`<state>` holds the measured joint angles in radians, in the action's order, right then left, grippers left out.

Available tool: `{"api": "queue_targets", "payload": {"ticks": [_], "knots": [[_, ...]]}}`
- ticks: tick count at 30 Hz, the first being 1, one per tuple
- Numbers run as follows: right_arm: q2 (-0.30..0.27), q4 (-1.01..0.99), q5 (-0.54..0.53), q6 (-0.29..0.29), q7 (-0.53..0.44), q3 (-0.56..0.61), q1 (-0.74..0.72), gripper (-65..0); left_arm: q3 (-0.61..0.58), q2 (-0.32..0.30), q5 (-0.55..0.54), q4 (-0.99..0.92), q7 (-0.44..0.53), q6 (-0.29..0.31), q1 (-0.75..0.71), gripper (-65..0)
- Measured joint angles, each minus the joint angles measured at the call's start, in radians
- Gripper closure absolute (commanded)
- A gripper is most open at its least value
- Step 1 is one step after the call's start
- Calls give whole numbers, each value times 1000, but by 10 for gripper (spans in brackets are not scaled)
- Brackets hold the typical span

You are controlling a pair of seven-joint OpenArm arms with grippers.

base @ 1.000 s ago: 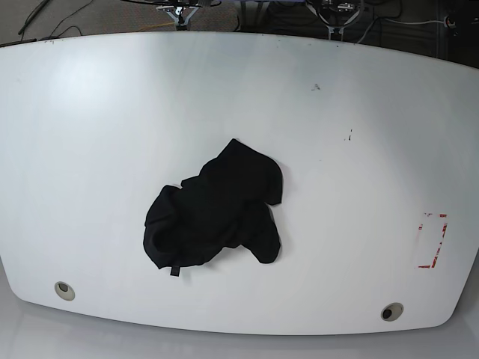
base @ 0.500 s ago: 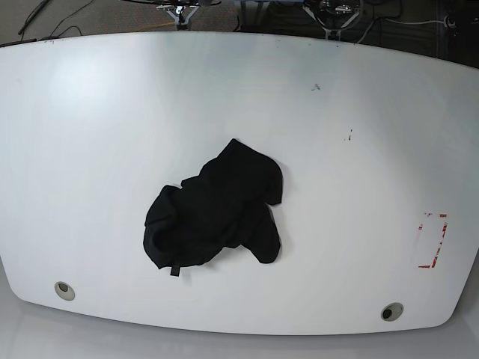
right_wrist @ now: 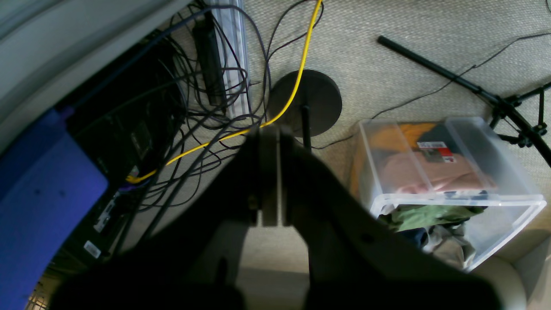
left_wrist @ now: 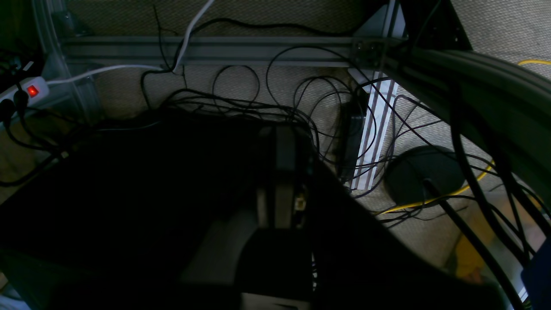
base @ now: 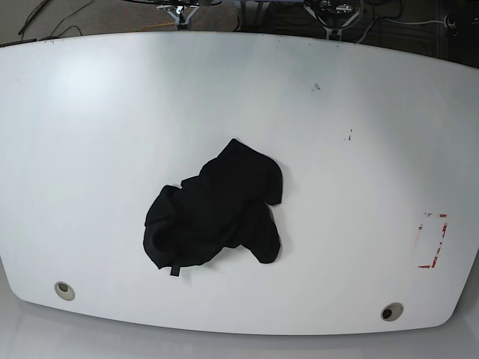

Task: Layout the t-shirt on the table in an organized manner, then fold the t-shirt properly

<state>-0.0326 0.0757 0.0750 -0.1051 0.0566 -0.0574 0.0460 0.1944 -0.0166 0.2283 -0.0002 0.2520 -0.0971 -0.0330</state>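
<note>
- 1 black t-shirt (base: 215, 214) lies crumpled in a heap near the middle of the table (base: 359, 112), a little toward the front edge; nothing touches it, and neither arm reaches over the tabletop in the base view.
- 2 round holes sit near the table's front edge: the left hole (base: 64, 289) and the right hole (base: 390, 312), both well apart from the shirt.
- 1 red outline mark (base: 432, 241) sits near the right edge of the table, and a few dark specks (base: 349, 136) show in the right half behind the shirt.
- Left gripper (left_wrist: 280, 142): seen from its wrist camera, its fingers are pressed together with nothing between them, pointing down at carpeted floor beside the table.
- Under that gripper lies a tangle of black cables (left_wrist: 301, 99), with a power strip (left_wrist: 19, 92) showing a red switch at the left edge and a round dark stand base (left_wrist: 424, 174) to the right.
- Right gripper (right_wrist: 269, 133): its fingers are likewise pressed together on nothing, above the floor.
- Near it run a yellow cable (right_wrist: 297, 82) and a round stand base (right_wrist: 306, 102); a clear plastic bin (right_wrist: 447, 181) holding folded clothes sits to the right, and something blue (right_wrist: 43, 206) fills the left edge.
</note>
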Motion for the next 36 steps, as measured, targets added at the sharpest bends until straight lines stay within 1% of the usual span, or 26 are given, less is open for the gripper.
{"api": "queue_targets", "payload": {"ticks": [36], "knots": [[-4,8,0,0,6,4,6,-3,-1,-1,0,11,3,0,-13,0]]}}
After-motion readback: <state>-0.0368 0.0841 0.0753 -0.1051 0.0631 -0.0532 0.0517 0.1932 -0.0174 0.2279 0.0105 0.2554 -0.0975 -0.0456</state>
